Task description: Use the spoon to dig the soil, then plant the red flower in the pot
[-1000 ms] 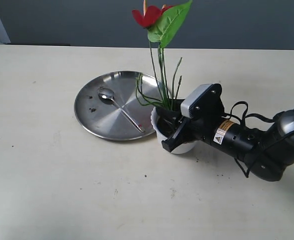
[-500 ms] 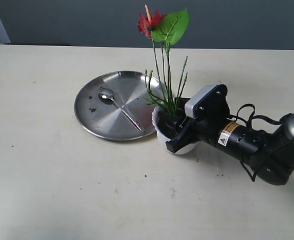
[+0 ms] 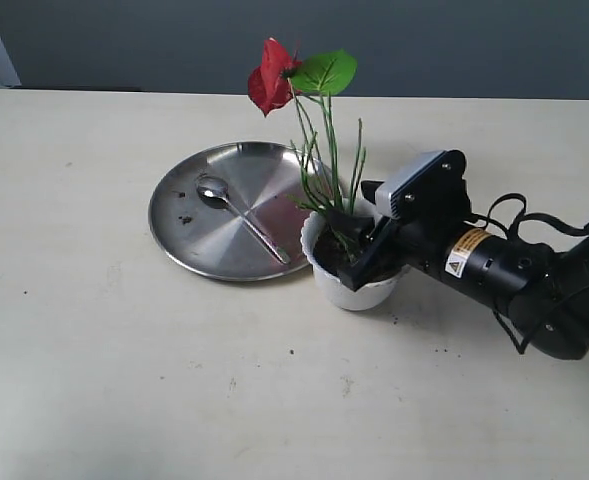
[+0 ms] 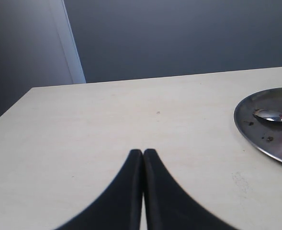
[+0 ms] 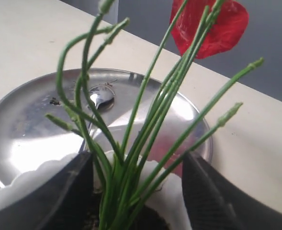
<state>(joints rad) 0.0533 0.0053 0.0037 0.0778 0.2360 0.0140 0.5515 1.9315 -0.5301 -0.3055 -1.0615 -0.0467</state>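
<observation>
The red flower (image 3: 271,75) stands in the white pot (image 3: 354,292), its thin green stems (image 3: 329,160) rooted in dark soil (image 3: 330,243) and leaning a little left. My right gripper (image 3: 359,240) is open at the pot's right rim, with one finger on each side of the stems. In the right wrist view the stems (image 5: 145,143) rise between the wide-apart fingers (image 5: 212,196), with the flower (image 5: 212,26) above. The spoon (image 3: 239,215) lies on the steel plate. My left gripper (image 4: 143,152) is shut on nothing, well above bare table, and does not show in the exterior view.
The round steel plate (image 3: 189,240) lies left of the pot and touches it, with a few soil crumbs on it. Small soil specks dot the table (image 3: 294,352) in front of the pot. The right arm's cabled body (image 3: 514,275) stretches to the right.
The right gripper has opened and shifted slightly, still at the pot's rim. The flower head has swung left and dropped lower; the stems now stand free in the soil.
</observation>
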